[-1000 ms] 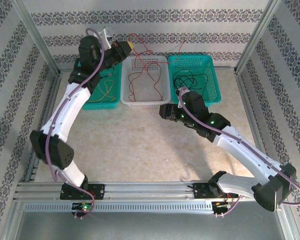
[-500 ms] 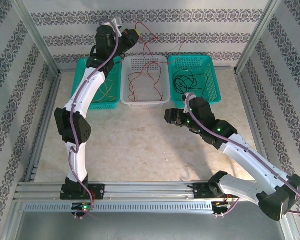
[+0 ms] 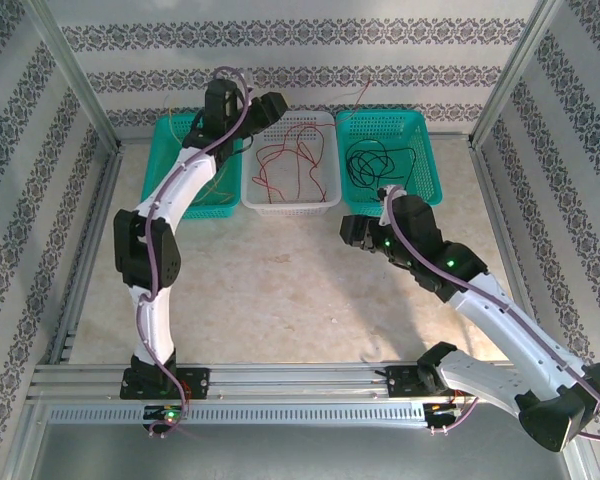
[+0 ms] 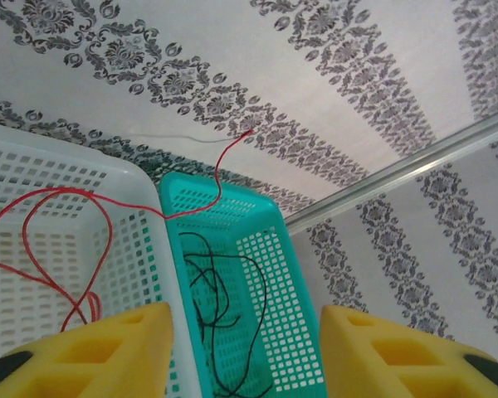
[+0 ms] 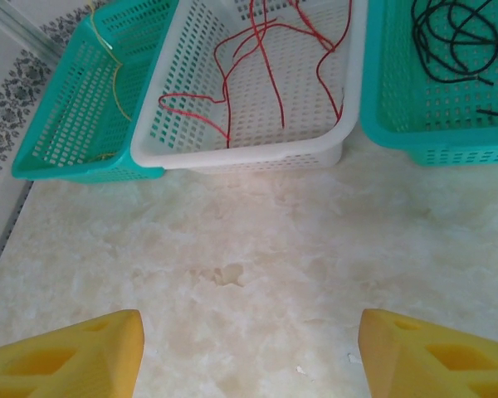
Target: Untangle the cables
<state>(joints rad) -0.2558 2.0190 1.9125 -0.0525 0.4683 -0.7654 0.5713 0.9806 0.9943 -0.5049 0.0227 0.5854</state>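
The red cable (image 3: 292, 160) lies in loops inside the white basket (image 3: 290, 205), with one end trailing up over the back rim toward the wall (image 4: 220, 166). In the right teal basket (image 3: 425, 190) the black cable (image 3: 373, 160) is coiled. The yellow cable (image 3: 216, 182) lies in the left teal basket (image 3: 185, 207), partly hidden by my left arm. My left gripper (image 3: 270, 105) hovers open above the white basket's back left corner, nothing between its yellow fingers (image 4: 108, 352). My right gripper (image 3: 348, 232) is open over bare table in front of the baskets.
The three baskets stand side by side against the patterned back wall. Metal frame posts (image 3: 510, 70) rise at the back corners. Bare marble-look tabletop (image 5: 249, 249) spreads in front of the baskets.
The left gripper held the red cable raised above the white basket; now it is open and the cable has dropped into the basket. The right arm drew back slightly to the right.
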